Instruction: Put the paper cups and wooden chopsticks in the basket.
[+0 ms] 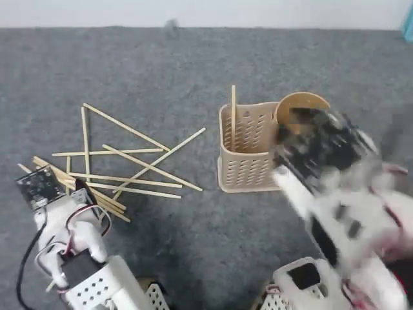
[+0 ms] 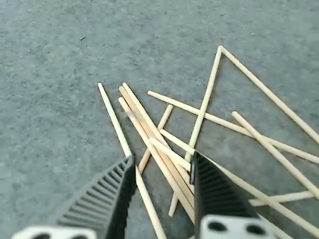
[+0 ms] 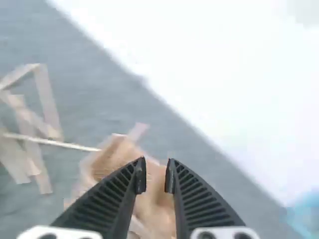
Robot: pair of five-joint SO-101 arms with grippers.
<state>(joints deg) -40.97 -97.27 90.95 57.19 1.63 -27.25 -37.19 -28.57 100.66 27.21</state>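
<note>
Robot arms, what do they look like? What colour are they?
Both arms, the left arm and right arm, are white plastic with black motor blocks. Red and black wires loop along the left one. The left gripper and right gripper have black, ribbed, pointed fingers on white bases.

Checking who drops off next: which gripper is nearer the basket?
Right. The right gripper is in the air, well above the basket; the left gripper is over the loose chopsticks, well apart from it.
</note>
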